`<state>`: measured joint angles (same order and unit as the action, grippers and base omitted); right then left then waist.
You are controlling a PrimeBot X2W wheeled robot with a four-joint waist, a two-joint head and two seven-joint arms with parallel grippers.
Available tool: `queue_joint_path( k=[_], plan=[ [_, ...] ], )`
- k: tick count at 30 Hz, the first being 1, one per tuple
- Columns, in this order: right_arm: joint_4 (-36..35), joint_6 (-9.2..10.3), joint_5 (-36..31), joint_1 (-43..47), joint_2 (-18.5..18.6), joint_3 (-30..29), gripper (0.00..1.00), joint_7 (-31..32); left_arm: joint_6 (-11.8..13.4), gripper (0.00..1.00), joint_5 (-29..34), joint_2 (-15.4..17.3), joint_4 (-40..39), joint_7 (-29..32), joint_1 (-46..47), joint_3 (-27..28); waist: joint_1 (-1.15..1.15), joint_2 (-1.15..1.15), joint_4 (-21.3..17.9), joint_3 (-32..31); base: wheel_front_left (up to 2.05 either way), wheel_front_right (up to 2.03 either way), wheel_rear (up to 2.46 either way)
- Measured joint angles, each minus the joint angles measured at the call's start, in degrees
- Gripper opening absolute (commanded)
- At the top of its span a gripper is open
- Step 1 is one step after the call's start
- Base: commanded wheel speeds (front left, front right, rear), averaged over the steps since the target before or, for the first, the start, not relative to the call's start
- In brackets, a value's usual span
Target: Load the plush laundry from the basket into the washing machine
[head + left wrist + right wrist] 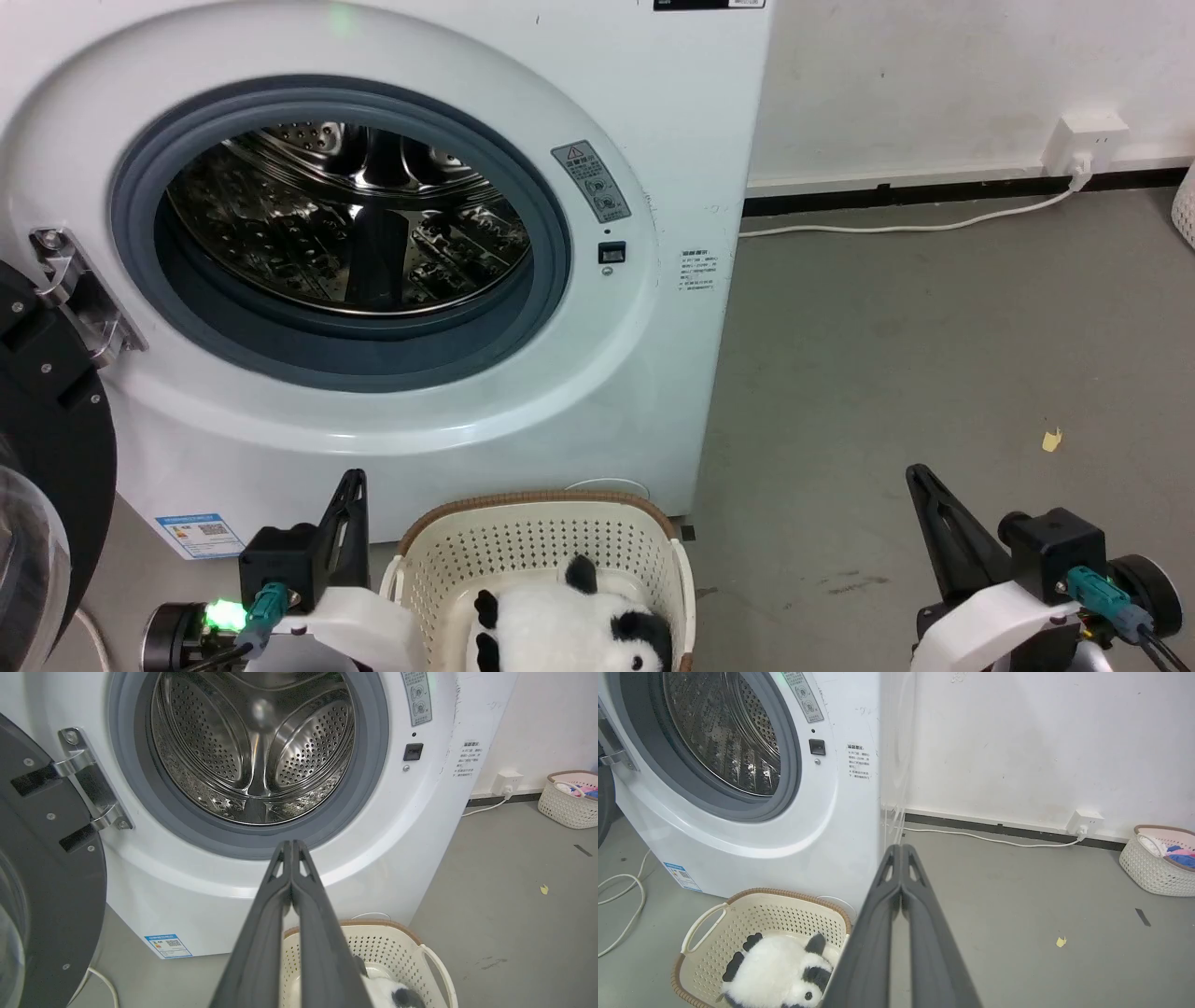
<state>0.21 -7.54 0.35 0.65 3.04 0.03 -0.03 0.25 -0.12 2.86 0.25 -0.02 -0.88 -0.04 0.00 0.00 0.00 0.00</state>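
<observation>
White washing machine (691, 140), grey gasket (341, 353), steel drum (345, 224), cream perforated basket (532, 551), brown rim (541, 497), white-and-black panda toy (560, 633), grey floor (934, 327)

Left of the basket (551, 497), the left gripper (354, 481) is formed of long, tapering dark fingers (347, 523) mounted on a black boxy housing (275, 560). A teal connector (266, 602) is plugged in beneath the housing, a green light (224, 614) is lit beside that connector, and a smooth white shell (364, 623) is fitted nearest the basket. Right of the basket, the right gripper (916, 471) is built alike: a black block (1055, 551), a teal plug (1092, 586) from which a black cable (1158, 649) is led, a black round knob (1146, 583) and a white cover (990, 625). Triangular cut-outs (279, 868) are moulded near the fingertips (286, 847).
</observation>
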Motion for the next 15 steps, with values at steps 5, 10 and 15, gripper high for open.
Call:
queue_joint_path(
  k=[5,10,15],
  plan=[
    [0.0,0.00,0.0,0.0,0.0,0.0,0.00,0.0,0.0,0.00,0.0,0.0,0.0,0.0,0.0,0.0,0.00,0.00,0.0,0.0,0.00,0.00,0.00],
    [0.0,0.00,0.0,0.0,0.0,0.0,0.00,0.0,0.0,0.00,0.0,0.0,0.0,0.0,0.0,0.0,0.00,0.00,0.0,0.0,0.00,0.00,0.00],
    [0.0,0.00,0.0,0.0,0.0,0.0,0.00,0.0,0.0,0.00,0.0,0.0,0.0,0.0,0.0,0.0,0.00,0.00,0.0,0.0,0.00,0.00,0.00]
  ],
)
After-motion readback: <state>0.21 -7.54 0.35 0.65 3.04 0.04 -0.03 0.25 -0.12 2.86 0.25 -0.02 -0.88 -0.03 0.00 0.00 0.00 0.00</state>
